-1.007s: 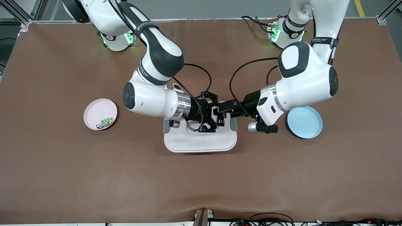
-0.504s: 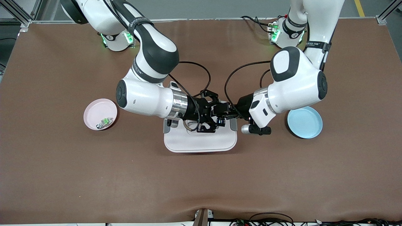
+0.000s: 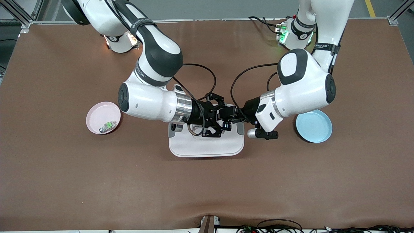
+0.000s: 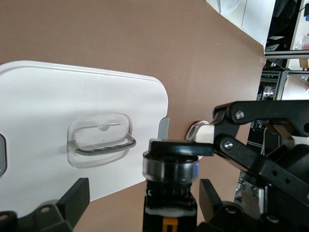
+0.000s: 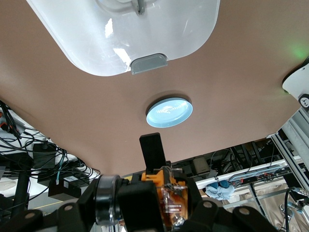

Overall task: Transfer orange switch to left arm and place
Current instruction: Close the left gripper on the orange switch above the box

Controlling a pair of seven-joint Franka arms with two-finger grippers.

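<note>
Over the white box (image 3: pixel 207 145) at mid-desk, the right claw (image 3: pixel 216 122) is clamped on the orange switch (image 5: pixel 169 195), while the left claw (image 3: pixel 230 120) stands spread wide around it. The switch is chunky: orange body, clear casing, round black cap with a silver ring. In the front view the claws hide most of it, so its axis is unclear.

I see even, bright overhead lighting. The arms cast soft shadows on the brown table (image 3: pixel 64 181). Glare streaks the box (image 5: pixel 145 38) lid in the right wrist view. Close foreground parts blur in both wrist views.
</note>
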